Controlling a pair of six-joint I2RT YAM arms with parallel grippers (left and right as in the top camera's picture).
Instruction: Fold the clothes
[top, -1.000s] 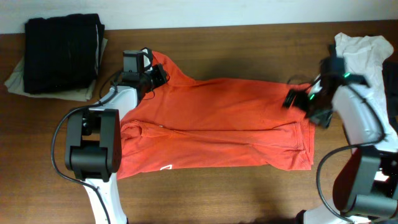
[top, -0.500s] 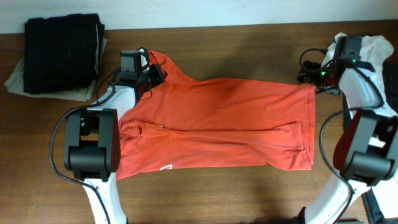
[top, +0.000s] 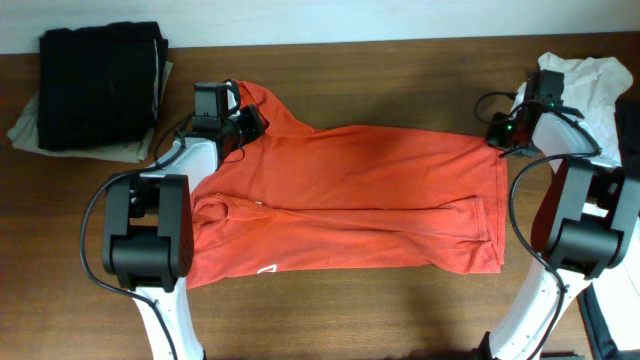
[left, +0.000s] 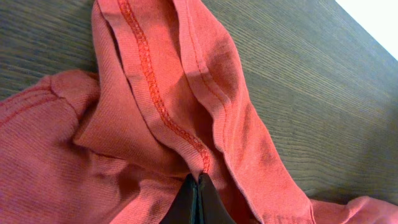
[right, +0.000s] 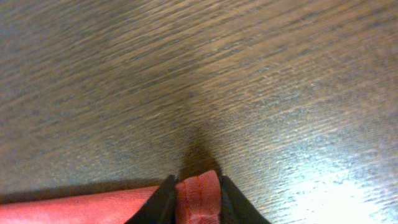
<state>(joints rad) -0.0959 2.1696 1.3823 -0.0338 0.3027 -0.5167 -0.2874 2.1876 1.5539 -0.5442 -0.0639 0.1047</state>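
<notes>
In the middle of the brown wooden table, the red-orange T-shirt lies long, left to right. The left hand pinches its upper-left neck edge, and the right hand pinches its upper-right corner.

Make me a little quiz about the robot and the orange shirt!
1. True or false: the left pincer is wide open.
2. What is the right pincer pinching? A) an edge of the shirt B) a sock C) nothing
3. Fill in: the folded pile on the table's far left corner is ____ in colour.

Key: 1 false, it is shut on the shirt; 2 A; 3 black.
</notes>
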